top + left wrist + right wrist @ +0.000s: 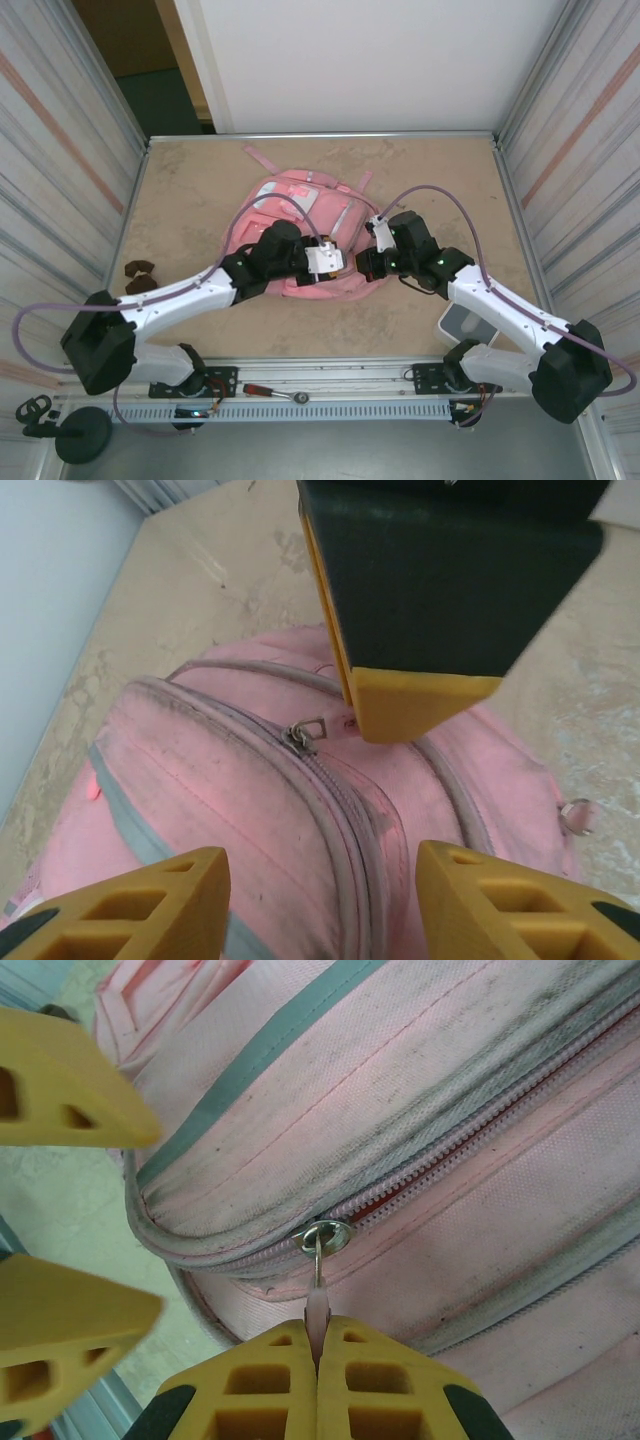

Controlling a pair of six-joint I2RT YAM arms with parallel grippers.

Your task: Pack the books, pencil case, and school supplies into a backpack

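One pink backpack [450, 1080]: the right hand [318, 1360] pinches one zip pull [317, 1300], the left hand [320, 880] hovers released.

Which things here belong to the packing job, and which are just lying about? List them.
Job: backpack; its zip pull, pinched by the right gripper; left gripper, open over the backpack.
Lying about: dark brown bits; white container; red-handled tool.

Robot lab cell: walled table [200, 180] (metal-panel sides [70, 150]), mounting rail [350, 375].
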